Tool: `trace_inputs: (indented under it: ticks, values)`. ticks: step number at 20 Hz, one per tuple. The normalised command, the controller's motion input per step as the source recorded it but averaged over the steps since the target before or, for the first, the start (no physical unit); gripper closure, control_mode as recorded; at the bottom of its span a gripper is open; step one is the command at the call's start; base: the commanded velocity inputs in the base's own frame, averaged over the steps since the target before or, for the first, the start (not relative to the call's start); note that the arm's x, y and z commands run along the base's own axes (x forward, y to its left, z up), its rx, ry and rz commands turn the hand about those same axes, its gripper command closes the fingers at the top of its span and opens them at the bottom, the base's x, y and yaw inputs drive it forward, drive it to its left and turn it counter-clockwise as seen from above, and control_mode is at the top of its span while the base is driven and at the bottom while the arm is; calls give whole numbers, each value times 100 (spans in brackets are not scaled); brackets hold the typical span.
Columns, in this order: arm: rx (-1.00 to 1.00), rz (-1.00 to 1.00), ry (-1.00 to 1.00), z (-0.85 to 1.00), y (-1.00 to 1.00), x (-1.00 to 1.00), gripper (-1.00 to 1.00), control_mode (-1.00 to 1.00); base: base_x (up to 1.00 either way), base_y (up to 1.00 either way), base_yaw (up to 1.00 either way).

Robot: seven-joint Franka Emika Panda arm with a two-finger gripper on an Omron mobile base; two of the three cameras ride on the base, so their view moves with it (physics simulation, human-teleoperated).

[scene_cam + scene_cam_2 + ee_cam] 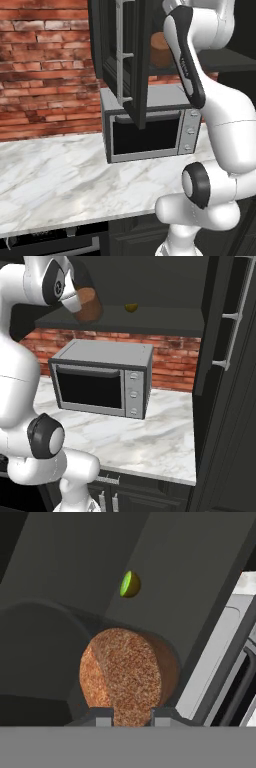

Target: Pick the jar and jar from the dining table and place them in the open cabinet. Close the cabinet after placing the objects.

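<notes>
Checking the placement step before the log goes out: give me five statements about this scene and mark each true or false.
1. The reddish-brown jar sits between the fingertips of the claw. True.
2. The jar is down on the marble counter. False: it is up at the cabinet shelf, above the microwave.
3. A small yellow fruit lies on the shelf beyond the jar. True.
4. The cabinet door is shut. False: it stands open, its silver bar handle turned outward.
5. The microwave door hangs open. False: it is closed, its dark window facing forward.
</notes>
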Motion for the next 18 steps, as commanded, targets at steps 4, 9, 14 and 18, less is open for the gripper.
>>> trace_inputs:
  ticks: [4,9,14,18]
  values:
    - [0,6,-8,0,0,22,100,-100,0,0,0]
    - [0,6,-6,1,0,20,100,-100,0,0,0]
    - [0,1,-1,-1,0,24,100,-100,0,0,0]
    - [0,0,0,-9,0,25,100,-100,0,0,0]
